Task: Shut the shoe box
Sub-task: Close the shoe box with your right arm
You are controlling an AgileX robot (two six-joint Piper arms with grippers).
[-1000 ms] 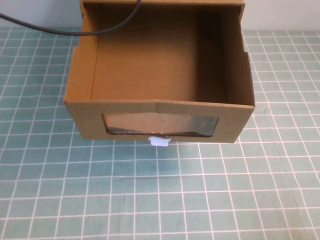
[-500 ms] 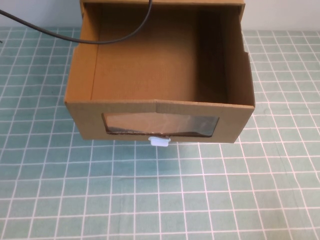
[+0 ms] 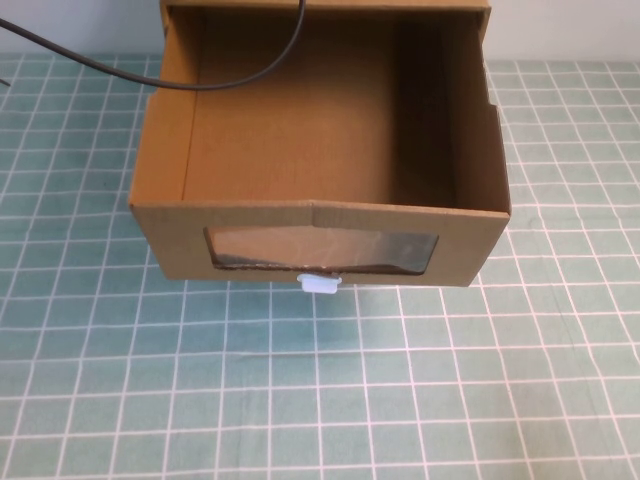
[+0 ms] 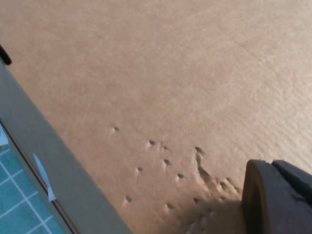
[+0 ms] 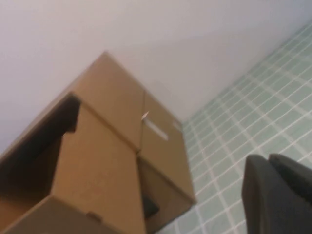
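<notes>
The shoe box [image 3: 300,140] is a brown cardboard drawer box at the back middle of the table. Its drawer is pulled out toward me and is empty. The front has a clear window [image 3: 320,250] with a small white pull tab [image 3: 320,284] just under it. Neither gripper shows in the high view. My left gripper [image 4: 278,200] hangs very close over a dented brown cardboard face [image 4: 170,83]. My right gripper [image 5: 278,195] is off to the box's side over the mat, apart from the box [image 5: 107,161].
A green mat with a white grid [image 3: 320,400] covers the table in front of and beside the box. A black cable [image 3: 200,84] runs from the far left across the drawer's back. A pale wall [image 5: 146,39] stands behind the box.
The black cable over the drawer's back has shifted to the right. The box and drawer have not moved.
</notes>
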